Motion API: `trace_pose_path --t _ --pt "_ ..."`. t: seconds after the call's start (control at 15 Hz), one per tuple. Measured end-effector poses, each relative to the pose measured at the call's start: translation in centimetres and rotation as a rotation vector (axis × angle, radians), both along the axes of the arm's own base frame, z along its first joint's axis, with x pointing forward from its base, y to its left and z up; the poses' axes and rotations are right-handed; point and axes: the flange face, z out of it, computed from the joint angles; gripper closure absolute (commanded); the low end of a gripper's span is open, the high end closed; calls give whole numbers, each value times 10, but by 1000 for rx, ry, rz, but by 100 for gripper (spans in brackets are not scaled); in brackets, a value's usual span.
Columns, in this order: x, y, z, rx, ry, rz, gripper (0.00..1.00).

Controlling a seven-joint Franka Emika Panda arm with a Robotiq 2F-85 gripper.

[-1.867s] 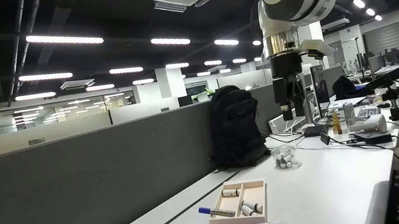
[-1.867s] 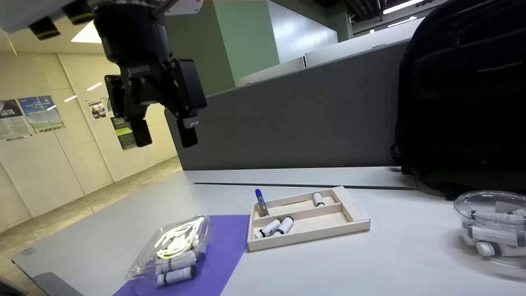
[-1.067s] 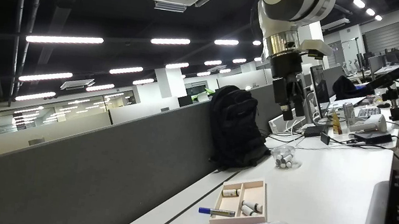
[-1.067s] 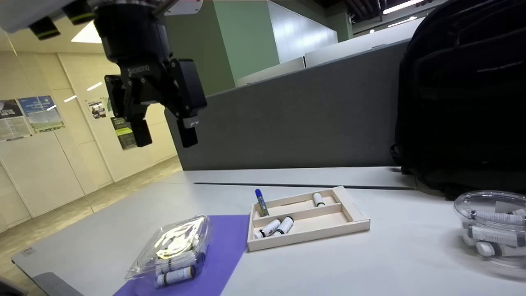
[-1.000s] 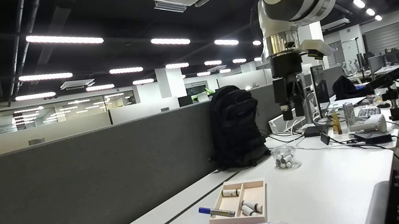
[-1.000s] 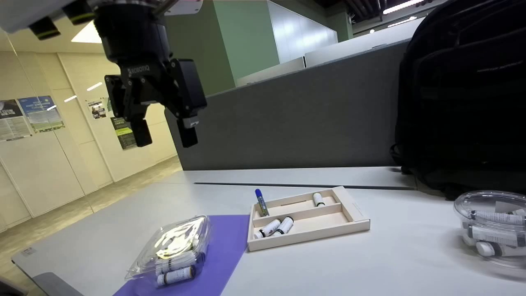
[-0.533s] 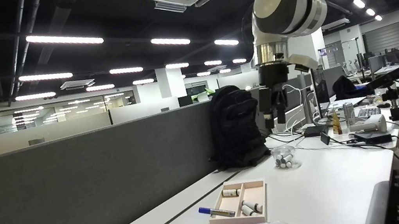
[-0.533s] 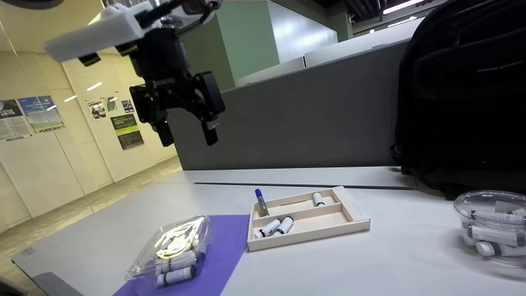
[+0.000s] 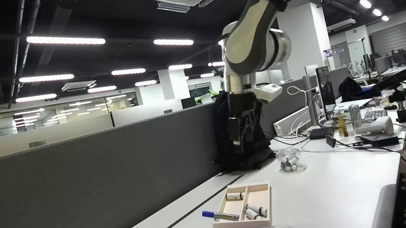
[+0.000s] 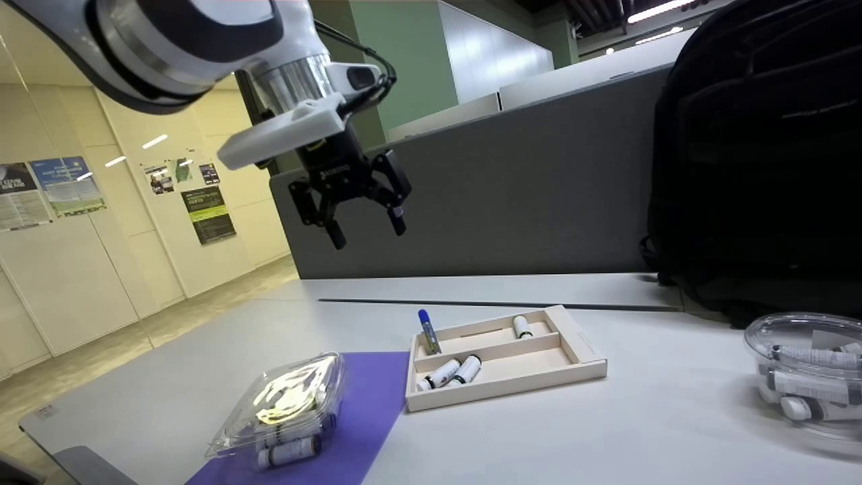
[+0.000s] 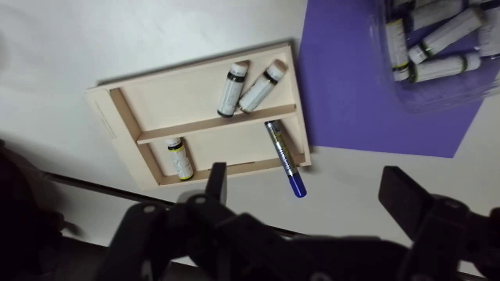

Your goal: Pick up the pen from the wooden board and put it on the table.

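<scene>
Now the gripper (image 10: pixel 368 234) nearer the pen (image 11: pixel 286 158).

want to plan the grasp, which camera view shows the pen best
The wrist view: seen from above, the pen appears largest there, whole, its blue end reaching past the edge of the wooden board. Both exterior views show it too, blue end included, but smaller.

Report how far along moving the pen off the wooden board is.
Done: nothing of the move itself; the pen leans over the rim of the wooden board, blue end jutting beyond it. In hand: nothing; the hand hangs open above the table, clear of the pen. Left: grasp the pen, lift it off and lay it on the table.
</scene>
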Motion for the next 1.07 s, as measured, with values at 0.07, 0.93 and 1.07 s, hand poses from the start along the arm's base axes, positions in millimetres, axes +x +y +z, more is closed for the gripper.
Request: trace_pose_path --t 0.07,0.93,1.07 --pt "14 -2 -4 -27 -13 1 0" --pt "49 -8 -20 -72 -36 9 0" --pt "59 -7 -30 -67 -29 50 0"
